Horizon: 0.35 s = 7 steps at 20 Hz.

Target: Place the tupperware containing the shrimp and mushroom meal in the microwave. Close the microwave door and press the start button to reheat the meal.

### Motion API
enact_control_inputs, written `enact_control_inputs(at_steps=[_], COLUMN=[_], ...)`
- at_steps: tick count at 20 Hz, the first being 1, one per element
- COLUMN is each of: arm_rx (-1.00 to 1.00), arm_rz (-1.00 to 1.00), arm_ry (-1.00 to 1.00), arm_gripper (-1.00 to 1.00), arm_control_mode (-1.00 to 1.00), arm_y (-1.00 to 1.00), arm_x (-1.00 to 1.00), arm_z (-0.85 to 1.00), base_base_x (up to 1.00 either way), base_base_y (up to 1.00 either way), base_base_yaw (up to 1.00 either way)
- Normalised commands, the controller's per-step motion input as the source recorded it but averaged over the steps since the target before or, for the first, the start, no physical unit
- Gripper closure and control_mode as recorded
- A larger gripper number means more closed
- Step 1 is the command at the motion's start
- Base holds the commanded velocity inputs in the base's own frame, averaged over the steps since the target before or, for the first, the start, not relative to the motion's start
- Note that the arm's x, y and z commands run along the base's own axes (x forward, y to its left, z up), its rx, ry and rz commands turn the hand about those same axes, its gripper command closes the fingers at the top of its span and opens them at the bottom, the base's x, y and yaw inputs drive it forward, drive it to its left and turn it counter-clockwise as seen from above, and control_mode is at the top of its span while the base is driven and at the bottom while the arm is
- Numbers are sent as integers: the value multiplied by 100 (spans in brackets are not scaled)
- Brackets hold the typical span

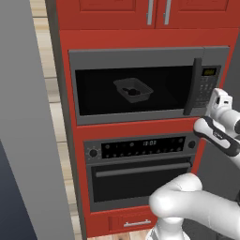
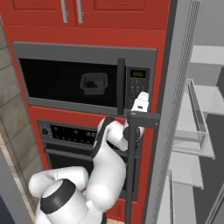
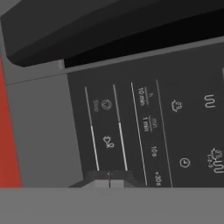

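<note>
The microwave sits in red cabinetry, and its door is closed. Through the dark glass I see the clear tupperware standing inside with the dark meal in it. The black vertical handle runs beside the keypad. My gripper is shut and empty, its tips right at the lower part of the keypad, just below a narrow column of button icons; whether they touch it I cannot tell.
Directly below the microwave is a grey oven with a horizontal handle. Red upper cabinets hang overhead. A tall grey panel stands at left. Close on the right, a grey wall and open shelves crowd the arm.
</note>
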Motion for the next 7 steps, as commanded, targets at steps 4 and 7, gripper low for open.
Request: enact_control_inputs(at_steps=[4, 7], arm_rx=[0, 0], arm_rz=[0, 0], arm_ry=[12, 23], arm_gripper=[100, 100], arm_control_mode=[-100, -100], arm_y=[-10, -3], arm_x=[50, 58], arm_z=[5, 20], base_base_x=[0, 0], base_base_y=[0, 0], base_base_yaw=[0, 0])
